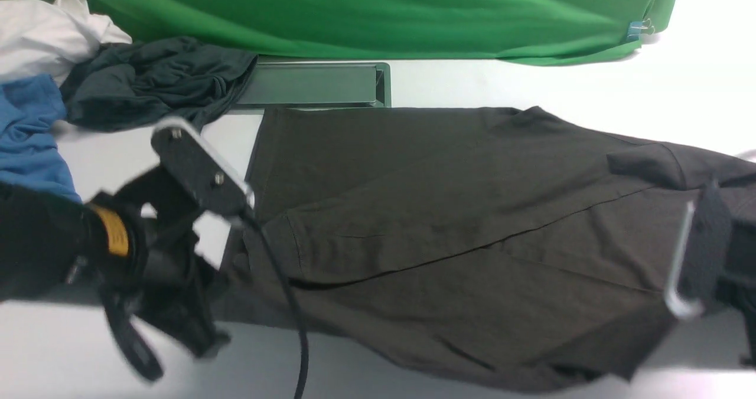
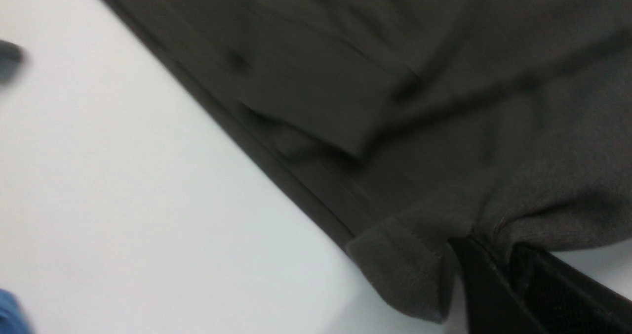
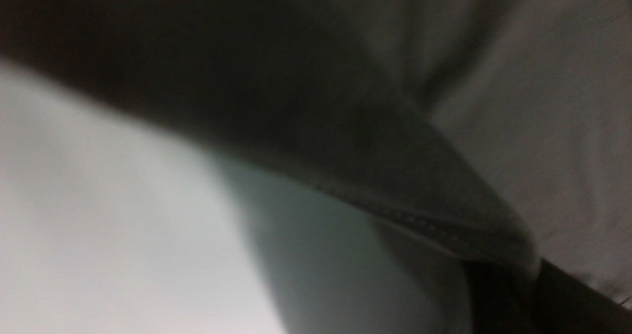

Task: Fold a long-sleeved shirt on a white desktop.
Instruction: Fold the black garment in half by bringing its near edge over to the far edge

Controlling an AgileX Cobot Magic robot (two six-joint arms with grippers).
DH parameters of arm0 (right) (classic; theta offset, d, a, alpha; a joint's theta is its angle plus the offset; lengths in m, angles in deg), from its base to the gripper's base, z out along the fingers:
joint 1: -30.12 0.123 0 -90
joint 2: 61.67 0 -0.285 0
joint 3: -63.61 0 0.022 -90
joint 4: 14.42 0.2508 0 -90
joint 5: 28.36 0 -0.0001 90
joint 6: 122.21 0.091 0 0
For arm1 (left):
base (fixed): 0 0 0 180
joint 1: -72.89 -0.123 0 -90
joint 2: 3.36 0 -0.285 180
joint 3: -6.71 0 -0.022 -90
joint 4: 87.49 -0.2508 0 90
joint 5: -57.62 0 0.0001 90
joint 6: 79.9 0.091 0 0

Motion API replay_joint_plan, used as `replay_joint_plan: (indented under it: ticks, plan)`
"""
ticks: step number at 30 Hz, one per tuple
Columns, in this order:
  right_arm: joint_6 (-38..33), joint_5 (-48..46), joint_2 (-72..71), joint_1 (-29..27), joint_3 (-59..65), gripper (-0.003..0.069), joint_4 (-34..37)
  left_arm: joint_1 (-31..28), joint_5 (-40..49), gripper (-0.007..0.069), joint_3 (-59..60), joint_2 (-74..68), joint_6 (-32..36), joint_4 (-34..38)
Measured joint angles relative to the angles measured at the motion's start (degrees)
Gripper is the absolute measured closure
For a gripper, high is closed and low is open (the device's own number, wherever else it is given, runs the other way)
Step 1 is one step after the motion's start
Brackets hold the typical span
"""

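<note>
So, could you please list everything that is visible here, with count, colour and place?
long-sleeved shirt: one, dark brown, middle of desktop
white desktop: one, white, under everything
metal panel: one, grey-green, behind the shirt
backdrop: one, green, far edge
crumpled garment: one, slate-grey, far left
blue shirt: one, blue, left edge
white cloth: one, white, far-left corner
clip: one, blue, backdrop's right end
cable: one, black, beside left arm
left end effector: one, black, shut on shirt's left end
right end effector: one, black, shut on shirt's right end

Glare on white desktop [image 1: 703, 86], motion blur, right wrist view dim
</note>
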Motion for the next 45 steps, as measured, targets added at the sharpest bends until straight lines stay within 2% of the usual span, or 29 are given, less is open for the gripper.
replay_joint_plan:
  ticks: [3,7,16,25,31,39,45]
  plan:
    - [2.4,1.3,4.0,0.0,-3.1,0.0617,0.0,-2.8,-2.1,0.0583,-1.6,-2.5,-0.9,0.0]
    - [7.8,3.3,11.8,-0.9,-9.1,0.0617,0.1,-9.8,-4.4,0.0583,-6.4,-9.8,-1.4,1.4]
    - [14.7,3.7,20.0,-3.4,-19.1,0.0617,0.1,-11.3,-6.5,0.0583,-17.8,-21.4,0.3,2.6]
    - [14.8,5.2,21.9,-4.8,-23.4,0.0617,0.4,-12.5,-6.7,0.0583,-30.1,-31.7,0.1,-1.6]
    - [14.1,5.2,23.9,-5.3,-30.4,0.0617,0.6,-15.5,-6.0,0.0583,-38.7,-38.4,-0.1,0.5]
    - [13.3,4.7,36.0,-8.6,-42.7,0.0617,1.0,-16.1,-6.4,0.0583,-50.2,-50.2,0.1,1.9]
    - [13.3,5.7,42.5,-9.3,-47.0,0.0612,1.1,-16.0,-6.4,0.0583,-55.4,-56.2,0.1,1.6]
